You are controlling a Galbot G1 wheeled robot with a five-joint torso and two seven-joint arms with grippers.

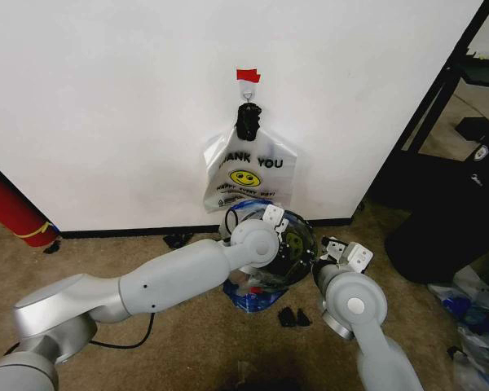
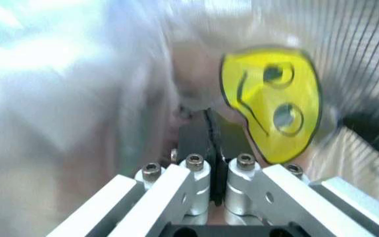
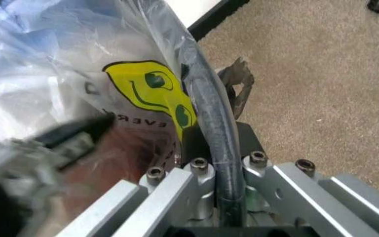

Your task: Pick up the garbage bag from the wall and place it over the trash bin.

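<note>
2 grippers work at the trash bin (image 1: 270, 281) on the carpet below the wall (image 1: 106, 98). From the head view we see the left gripper (image 1: 279, 221) over the bin's opening and the right gripper (image 1: 336, 249) at its right side, with the garbage bag (image 1: 248, 213) draped over the bin, blue panel showing behind.

The left wrist view adds what the head view hides: the left fingers (image 2: 193, 138) pressed together on the bag's thin film (image 2: 77, 98), beside a yellow smiley (image 2: 272, 103).

The right wrist view shows the right fingers (image 3: 193, 143) clamped across the bin's dark rim (image 3: 212, 123) with the bag's plastic (image 3: 64, 59) over it.

We count 2 bags: 1 on the bin, and 1 white "THANK YOU" bag (image 1: 244, 175) hanging from the hook (image 1: 248, 96) under red tape (image 1: 248, 76). 1 bin.
</note>
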